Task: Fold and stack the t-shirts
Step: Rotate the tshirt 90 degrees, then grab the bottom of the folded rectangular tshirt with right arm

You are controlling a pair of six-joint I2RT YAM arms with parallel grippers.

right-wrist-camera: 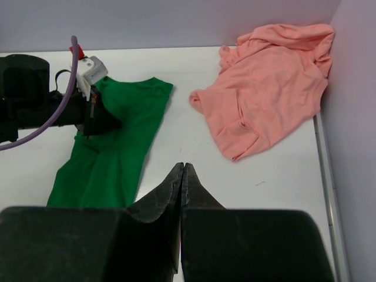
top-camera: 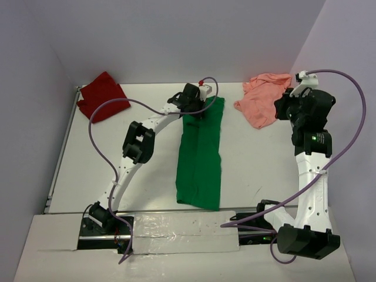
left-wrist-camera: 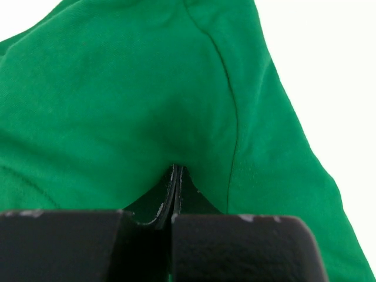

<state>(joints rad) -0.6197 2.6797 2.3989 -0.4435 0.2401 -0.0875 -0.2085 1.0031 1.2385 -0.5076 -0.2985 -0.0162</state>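
Left tool point(left-wrist-camera: 176, 170) was pressed together, pinching the far corner of the green t-shirt point(top-camera: 200, 158), which ran in a long strip from that tool back toward the bases on the tabletop point(top-camera: 264, 170); right tool point(right-wrist-camera: 183, 167) was pressed together, holding nothing; salmon pink t-shirt point(right-wrist-camera: 270, 88) lay crumpled near it; dark red t-shirt point(top-camera: 103, 97) lay well left of the left tool.

Left arm point(top-camera: 126, 164) stretches from its near-left base toward the far middle of the bench, elbow bent. Its left claw point(left-wrist-camera: 175, 176) is pressed closed, tips pinching the green t-shirt point(left-wrist-camera: 117, 100). Right arm point(top-camera: 311, 176) rises steeply on the right side, wrist raised. Its right claw point(right-wrist-camera: 183, 176) is closed, fingers together, holding nothing.
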